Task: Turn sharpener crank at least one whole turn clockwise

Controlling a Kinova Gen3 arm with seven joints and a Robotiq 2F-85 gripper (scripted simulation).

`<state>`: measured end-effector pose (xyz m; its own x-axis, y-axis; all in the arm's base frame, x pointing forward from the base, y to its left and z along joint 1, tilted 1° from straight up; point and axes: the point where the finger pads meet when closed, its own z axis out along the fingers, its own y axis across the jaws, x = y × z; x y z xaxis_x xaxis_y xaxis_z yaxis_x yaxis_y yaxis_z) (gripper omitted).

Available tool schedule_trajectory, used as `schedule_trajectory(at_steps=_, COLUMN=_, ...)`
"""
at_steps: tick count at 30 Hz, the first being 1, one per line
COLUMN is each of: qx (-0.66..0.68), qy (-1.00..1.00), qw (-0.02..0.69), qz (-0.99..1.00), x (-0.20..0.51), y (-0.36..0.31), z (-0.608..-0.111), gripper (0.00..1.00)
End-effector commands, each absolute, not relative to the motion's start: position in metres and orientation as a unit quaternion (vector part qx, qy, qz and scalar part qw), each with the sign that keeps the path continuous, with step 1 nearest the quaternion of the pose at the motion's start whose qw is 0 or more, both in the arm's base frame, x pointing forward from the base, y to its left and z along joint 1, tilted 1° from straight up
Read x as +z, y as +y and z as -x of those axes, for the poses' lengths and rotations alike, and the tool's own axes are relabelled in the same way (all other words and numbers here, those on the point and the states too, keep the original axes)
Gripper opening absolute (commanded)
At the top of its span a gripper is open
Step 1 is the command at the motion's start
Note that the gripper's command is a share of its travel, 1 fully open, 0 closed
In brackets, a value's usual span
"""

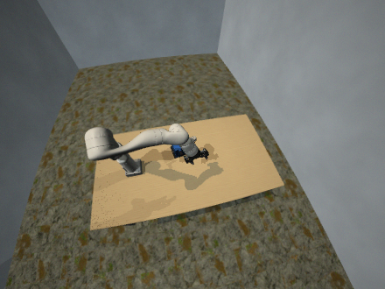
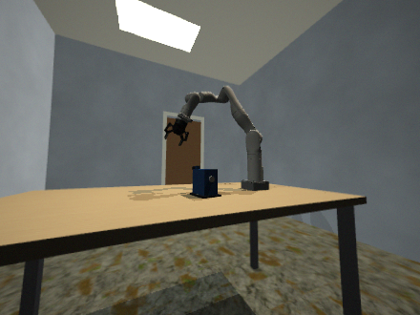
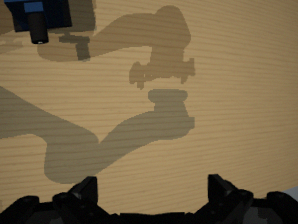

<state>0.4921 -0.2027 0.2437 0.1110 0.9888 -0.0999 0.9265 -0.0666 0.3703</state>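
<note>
The blue pencil sharpener [image 2: 205, 182] stands on the wooden table near the arm's base. In the overhead view the sharpener [image 1: 177, 151] is mostly hidden under the arm. Its dark crank knob [image 3: 38, 27] sticks out of the blue body [image 3: 42, 12] in the top left corner of the wrist view. From the side, the knob [image 2: 196, 168] sits at the top of the sharpener's far left side. My gripper [image 2: 177, 132] hangs high above the table, up and to the left of the sharpener. It is open and empty, and its two fingertips show at the bottom of the wrist view over bare wood.
The arm's base [image 2: 254, 183] is bolted to the table to the right of the sharpener and a little behind it, seen from the side. The arm's shadows [image 3: 150, 105] lie across the wood under the gripper. A brown door [image 2: 182, 153] is in the far wall. The table edges [image 1: 262, 193] are well away from the sharpener.
</note>
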Motion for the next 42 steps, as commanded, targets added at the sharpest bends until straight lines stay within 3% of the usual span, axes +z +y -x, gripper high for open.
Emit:
schedule_trajectory(at_steps=1, qx=0.087, qy=0.668, qw=0.163, qz=-0.721, x=0.238, y=-0.190, z=-0.491, gripper=1.00)
schedule_trajectory(at_steps=42, qx=0.062, qy=0.693, qw=0.105, qz=-0.711, x=0.209, y=-0.138, z=-0.471, gripper=1.00)
